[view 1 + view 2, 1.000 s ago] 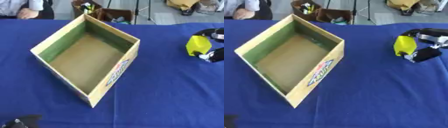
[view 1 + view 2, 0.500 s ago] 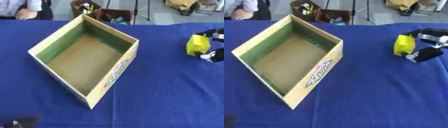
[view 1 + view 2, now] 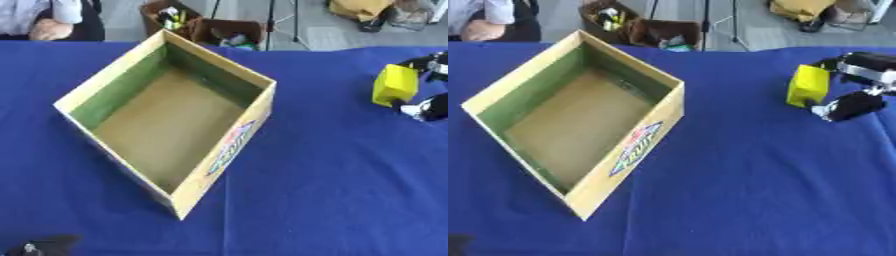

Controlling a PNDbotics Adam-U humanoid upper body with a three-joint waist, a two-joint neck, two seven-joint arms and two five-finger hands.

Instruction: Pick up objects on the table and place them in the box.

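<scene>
An open cardboard box (image 3: 229, 148) with a green inner wall lies askew on the blue table, nothing inside it. At the right, my right hand (image 3: 853, 102) is curled round a yellow block (image 3: 808, 86), thumb below and fingers above. The block rests on the cloth, well to the right of the box. A dark bit of my left hand (image 3: 39, 246) shows at the lower left corner; its fingers are hidden.
The blue cloth (image 3: 745, 190) covers the whole table. Beyond the far edge stand brown boxes of small items (image 3: 636, 27) and a tripod. A person sits at the far left corner, touching nothing.
The whole picture has shifted a little, so the camera moved. My right hand with the yellow block has stayed about where it was.
</scene>
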